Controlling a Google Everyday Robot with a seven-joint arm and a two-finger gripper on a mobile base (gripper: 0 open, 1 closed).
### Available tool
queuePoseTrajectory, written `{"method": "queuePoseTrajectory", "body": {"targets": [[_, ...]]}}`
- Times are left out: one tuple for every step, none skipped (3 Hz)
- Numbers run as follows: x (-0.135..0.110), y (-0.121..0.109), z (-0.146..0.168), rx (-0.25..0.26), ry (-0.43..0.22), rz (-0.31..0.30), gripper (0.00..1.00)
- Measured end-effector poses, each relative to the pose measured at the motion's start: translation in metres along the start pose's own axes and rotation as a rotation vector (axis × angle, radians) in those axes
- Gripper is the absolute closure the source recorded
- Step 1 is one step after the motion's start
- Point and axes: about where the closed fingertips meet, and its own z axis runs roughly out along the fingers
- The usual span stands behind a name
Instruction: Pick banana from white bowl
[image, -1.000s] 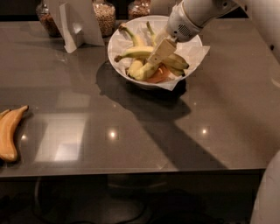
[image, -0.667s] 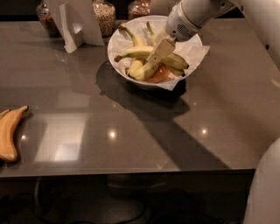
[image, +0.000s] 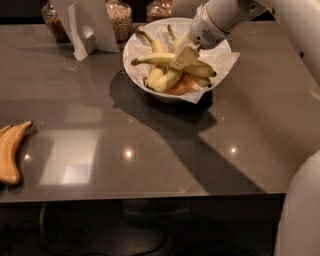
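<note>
The white bowl (image: 134, 46), lined with crumpled white paper, stands at the back middle of the dark table. It holds several yellow bananas. The longest banana (image: 152, 59) lies across the top of the pile, its stem pointing left and its dark tip to the right. My gripper (image: 184, 57) comes in from the upper right and sits right over this banana's mid-length, hiding that part and any sticker there. Shorter bananas (image: 162, 80) lie under and behind it.
A deeper orange-yellow banana (image: 11, 154) lies at the table's left edge. A folded white card (image: 85, 25) and glass jars (image: 120, 19) stand at the back left. My white body (image: 300, 210) fills the lower right corner.
My gripper has stayed nearly in place over the bowl. The long banana's stem end sits slightly higher than before.
</note>
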Motion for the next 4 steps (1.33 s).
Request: {"method": "queuePoseTrajectory", "body": {"targets": [[0.006,0.004,0.001,-0.013,0.029,-0.009,0.89],[0.004,0.014,-0.01,-0.026,0.075,-0.059,1.0],[0.0,0.027,-0.03,-0.033,0.138,-0.137,1.0],[-0.002,0.039,-0.057,-0.029,0.186,-0.203,1.0]]}}
